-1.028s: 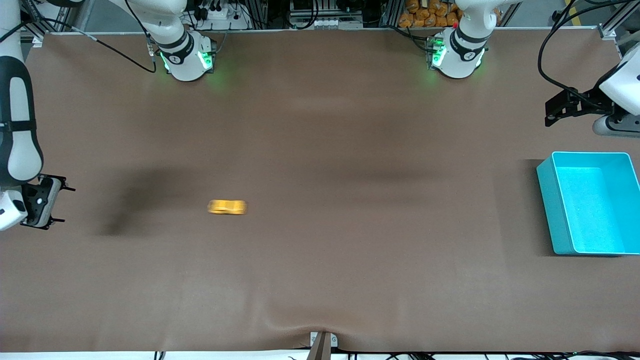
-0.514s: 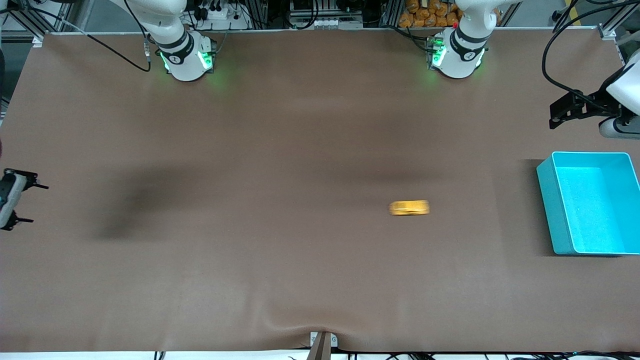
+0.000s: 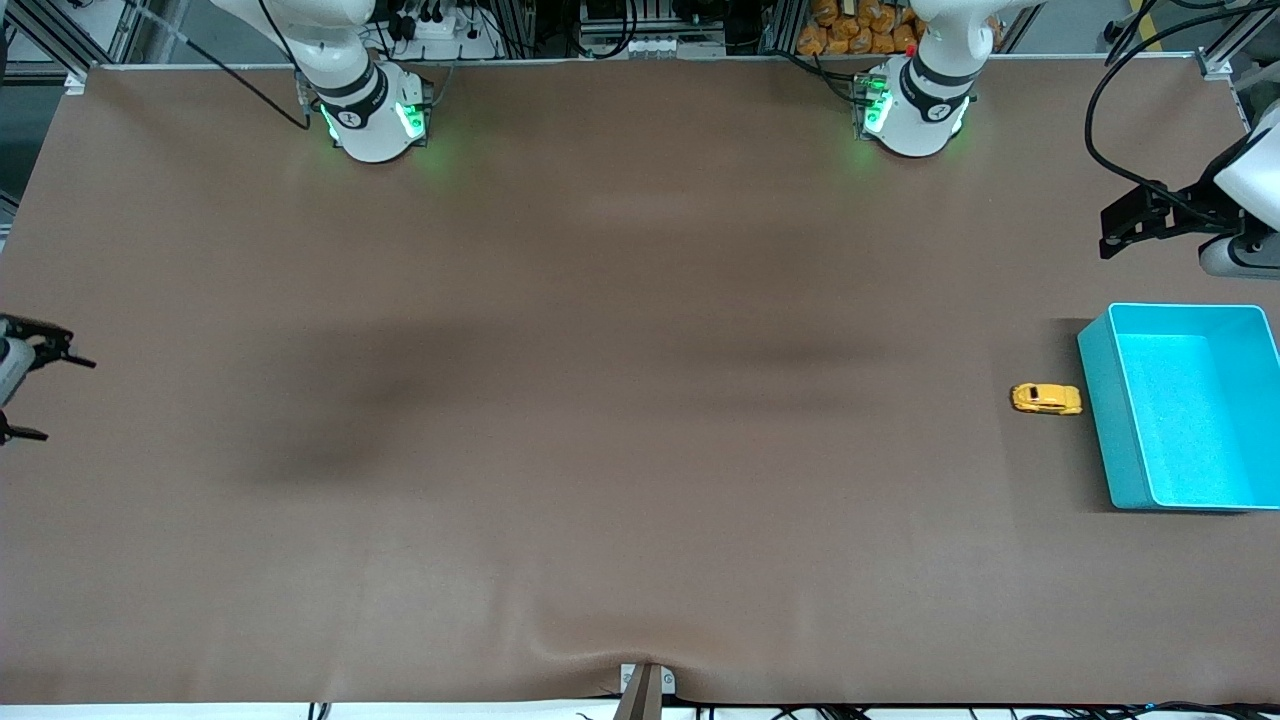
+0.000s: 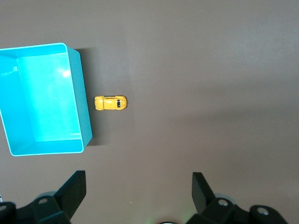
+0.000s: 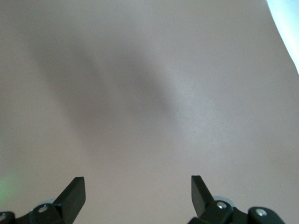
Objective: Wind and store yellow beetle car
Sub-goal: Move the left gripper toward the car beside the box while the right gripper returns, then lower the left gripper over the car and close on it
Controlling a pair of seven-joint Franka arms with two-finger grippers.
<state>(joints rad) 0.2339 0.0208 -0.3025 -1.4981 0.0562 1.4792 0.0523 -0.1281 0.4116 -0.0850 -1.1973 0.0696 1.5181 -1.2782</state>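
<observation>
The yellow beetle car (image 3: pixel 1046 398) is sitting on the bench (image 3: pixel 640 500) just beside the turquoise bin (image 3: pixel 1103 420) at the left arm's end. The left gripper (image 4: pixel 138 191), fingers apart, is hovering above, likely for pickup. The right gripper (image 3: pixel 20 385), fingers apart, is still rising at the right arm's edge.

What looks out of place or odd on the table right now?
Nothing is damaged or spilled. The yellow beetle car stands upright on its wheels on the table, just outside the turquoise bin rather than in it. Neither gripper is at the car.
</observation>
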